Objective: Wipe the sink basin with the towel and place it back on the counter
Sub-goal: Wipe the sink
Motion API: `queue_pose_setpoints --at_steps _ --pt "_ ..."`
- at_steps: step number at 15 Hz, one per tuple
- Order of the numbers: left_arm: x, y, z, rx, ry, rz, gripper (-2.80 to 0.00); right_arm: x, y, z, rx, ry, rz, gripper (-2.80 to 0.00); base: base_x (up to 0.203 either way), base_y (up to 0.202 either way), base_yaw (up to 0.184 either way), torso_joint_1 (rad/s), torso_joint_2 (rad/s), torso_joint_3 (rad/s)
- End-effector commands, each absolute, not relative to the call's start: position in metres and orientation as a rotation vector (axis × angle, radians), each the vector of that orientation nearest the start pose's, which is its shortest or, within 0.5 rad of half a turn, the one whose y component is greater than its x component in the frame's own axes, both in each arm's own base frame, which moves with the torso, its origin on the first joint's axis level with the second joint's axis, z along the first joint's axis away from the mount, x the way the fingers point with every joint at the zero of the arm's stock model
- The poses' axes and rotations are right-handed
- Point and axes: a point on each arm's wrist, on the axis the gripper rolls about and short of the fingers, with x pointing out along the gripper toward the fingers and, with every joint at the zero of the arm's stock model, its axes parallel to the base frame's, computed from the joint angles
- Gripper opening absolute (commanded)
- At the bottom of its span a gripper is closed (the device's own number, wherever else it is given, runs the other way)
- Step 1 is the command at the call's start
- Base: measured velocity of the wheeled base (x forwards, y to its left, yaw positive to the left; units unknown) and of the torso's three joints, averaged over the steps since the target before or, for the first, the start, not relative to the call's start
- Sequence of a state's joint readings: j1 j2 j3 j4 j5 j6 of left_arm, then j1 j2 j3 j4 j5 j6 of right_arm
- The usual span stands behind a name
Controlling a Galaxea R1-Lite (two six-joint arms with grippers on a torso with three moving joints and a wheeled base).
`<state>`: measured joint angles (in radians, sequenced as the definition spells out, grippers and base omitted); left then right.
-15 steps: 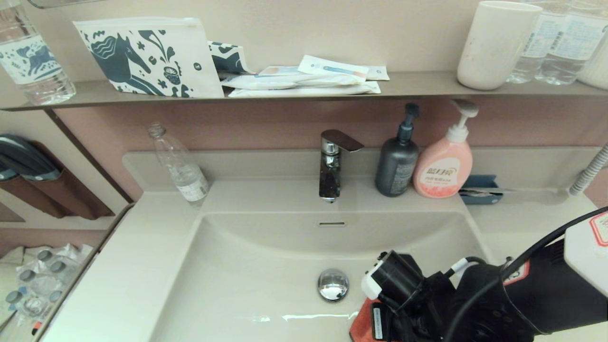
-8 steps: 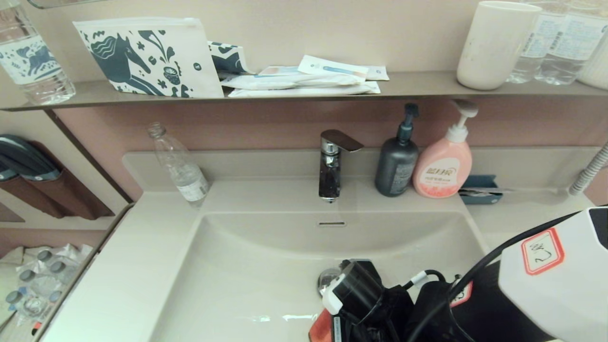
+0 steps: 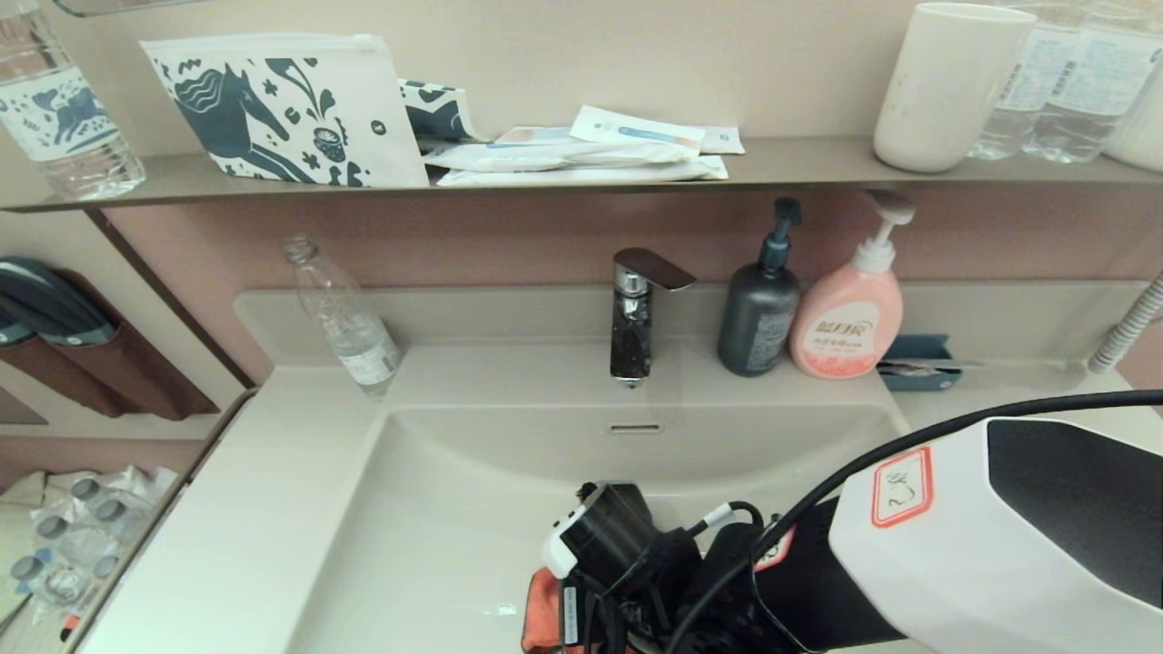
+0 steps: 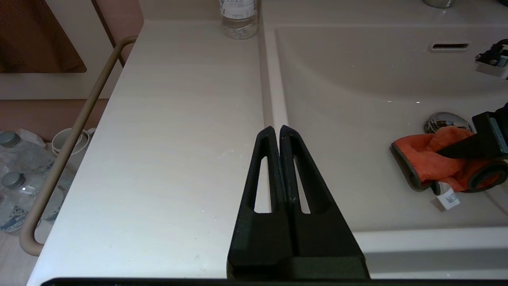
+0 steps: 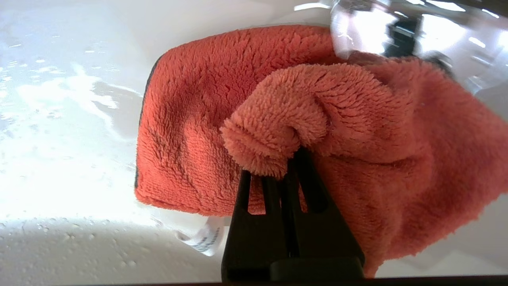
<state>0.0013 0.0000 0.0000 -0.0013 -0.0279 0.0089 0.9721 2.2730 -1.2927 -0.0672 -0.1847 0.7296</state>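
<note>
The off-white sink basin (image 3: 472, 490) fills the middle of the head view. My right gripper (image 5: 286, 167) is shut on a fold of the orange-red fluffy towel (image 5: 238, 119) and presses it on the wet basin floor near the front. In the head view only the towel's edge (image 3: 542, 610) shows beside my right wrist, which hides the drain plug. The left wrist view shows the towel (image 4: 432, 159) lying next to the chrome drain plug (image 4: 446, 120), its white tag hanging below. My left gripper (image 4: 276, 129) is shut and empty, above the counter (image 4: 178, 139) by the basin's left rim.
A faucet (image 3: 636, 313) stands at the back ledge, with a dark pump bottle (image 3: 759, 313), a pink soap bottle (image 3: 849, 318) and a blue tray (image 3: 918, 363) to its right. A clear bottle (image 3: 345, 318) leans at the back left. A handrail (image 4: 67, 147) runs along the counter's left edge.
My right arm has slid left across the basin floor, dragging the towel with it; it now covers the drain plug in the head view.
</note>
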Motion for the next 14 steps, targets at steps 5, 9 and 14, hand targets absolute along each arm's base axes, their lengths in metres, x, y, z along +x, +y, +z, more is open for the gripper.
queue_pose_setpoints --at_steps 5,9,14 --pt "-0.023 -0.001 0.076 0.009 0.0 -0.027 -2.8 0.26 0.377 0.035 0.108 0.906 0.482 -2.8 0.0 0.0 0.0 0.0 0.0 0.0" --pt "-0.023 -0.001 0.076 0.009 0.0 -0.028 -2.8 0.279 0.395 0.036 0.136 0.851 0.53 -2.8 0.0 0.0 0.0 0.0 0.0 0.0" --pt "-0.023 0.001 0.076 0.009 0.0 0.04 -2.8 0.296 0.408 0.034 0.102 0.689 0.619 -2.8 0.0 0.0 0.0 0.0 0.0 0.0"
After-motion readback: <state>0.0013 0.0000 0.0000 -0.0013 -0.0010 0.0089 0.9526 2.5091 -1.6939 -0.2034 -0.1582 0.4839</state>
